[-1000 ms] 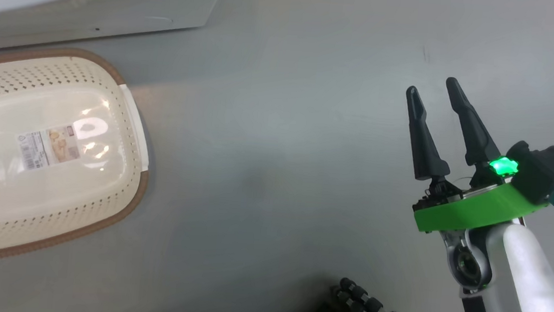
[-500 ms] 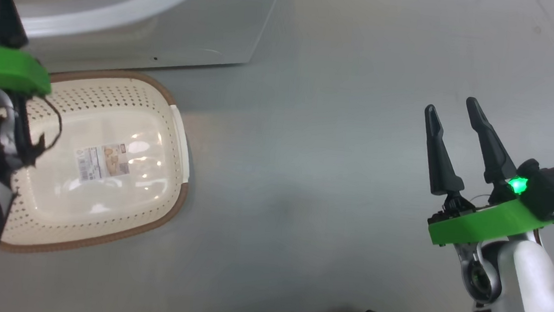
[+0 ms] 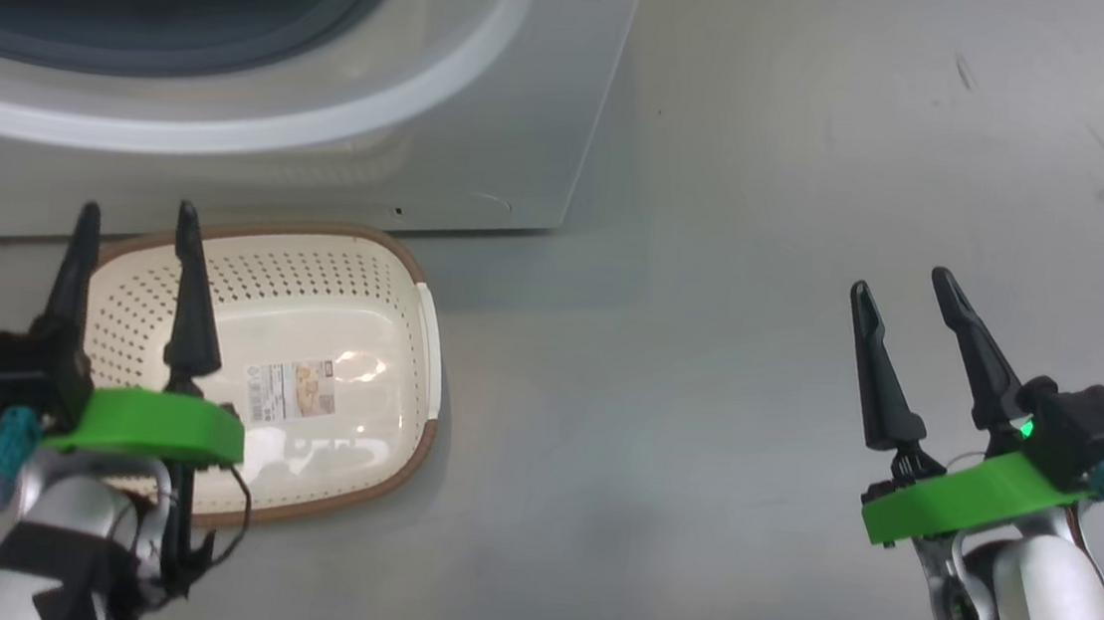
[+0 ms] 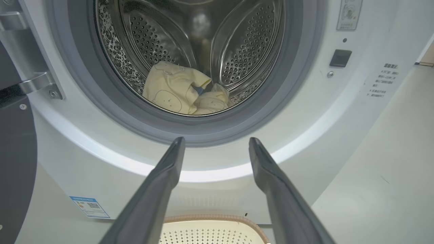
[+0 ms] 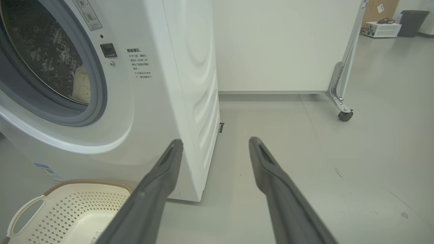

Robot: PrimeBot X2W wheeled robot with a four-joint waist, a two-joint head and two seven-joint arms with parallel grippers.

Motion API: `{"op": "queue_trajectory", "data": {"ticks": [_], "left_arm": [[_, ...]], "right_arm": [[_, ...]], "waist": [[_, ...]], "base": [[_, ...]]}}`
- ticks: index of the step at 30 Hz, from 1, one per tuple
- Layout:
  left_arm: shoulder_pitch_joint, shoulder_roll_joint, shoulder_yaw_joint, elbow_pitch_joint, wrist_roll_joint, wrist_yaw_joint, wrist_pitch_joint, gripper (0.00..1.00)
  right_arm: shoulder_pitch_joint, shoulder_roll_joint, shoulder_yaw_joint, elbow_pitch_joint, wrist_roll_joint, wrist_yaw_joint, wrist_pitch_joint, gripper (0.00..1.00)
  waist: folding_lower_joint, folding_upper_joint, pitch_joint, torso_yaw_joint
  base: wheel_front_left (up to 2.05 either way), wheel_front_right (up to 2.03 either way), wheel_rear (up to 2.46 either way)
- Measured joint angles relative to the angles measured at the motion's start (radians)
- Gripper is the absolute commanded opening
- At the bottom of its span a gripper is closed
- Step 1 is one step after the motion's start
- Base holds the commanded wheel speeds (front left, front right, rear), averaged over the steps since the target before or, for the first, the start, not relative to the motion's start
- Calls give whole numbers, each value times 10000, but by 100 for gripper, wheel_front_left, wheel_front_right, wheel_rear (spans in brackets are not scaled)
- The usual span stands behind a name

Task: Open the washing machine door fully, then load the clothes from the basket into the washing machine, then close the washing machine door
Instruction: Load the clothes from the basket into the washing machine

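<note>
The white washing machine (image 3: 486, 144) stands with its mouth uncovered. Cream-yellow clothes (image 4: 176, 89) with bear prints lie inside its steel drum. The washing machine door (image 4: 13, 162) shows as a dark slab swung out at the left of the left wrist view, beside its metal hinge (image 4: 37, 84). On the floor in front of the machine sits the cream basket (image 3: 315, 279), holding nothing but its label. My left gripper (image 3: 137, 212) hangs open over the basket's near-left side, its fingers aimed at the drum. My right gripper (image 3: 901, 283) stands open over bare floor to the right.
A white panel on a caster (image 5: 345, 115) stands behind the machine to the right. A dark bin (image 5: 410, 13) and a white box (image 5: 381, 28) sit far back. Grey floor (image 3: 703, 413) stretches between basket and right gripper.
The head camera has swung towards the machine, so the picture has shifted down and right. My left arm has come into the head view, open. The right gripper stays open.
</note>
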Motion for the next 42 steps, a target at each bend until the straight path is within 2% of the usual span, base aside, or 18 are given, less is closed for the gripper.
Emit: {"op": "queue_trajectory", "data": {"ticks": [11,22,30,42], "left_arm": [[2148,-525,-451,-506,309,0,0,100],[3413,-583,-614,-462,454,-10,0,100],[3778,-665,-698,-449,529,-23,0,100],[3800,-656,-721,-489,782,-25,0,100]], "right_arm": [[1225,2,-272,-151,-556,0,571,100],[2278,2,-460,-744,-725,0,1256,100],[2868,4,-635,-1220,-809,0,1592,100],[3123,4,-706,-1519,-807,0,1693,100]], "waist": [[0,0,-1555,794],[0,0,-3045,1326],[0,0,-3643,1320],[1,0,-3757,1143]], "base": [[0,0,0],[0,0,0],[0,0,0],[0,0,0]]}}
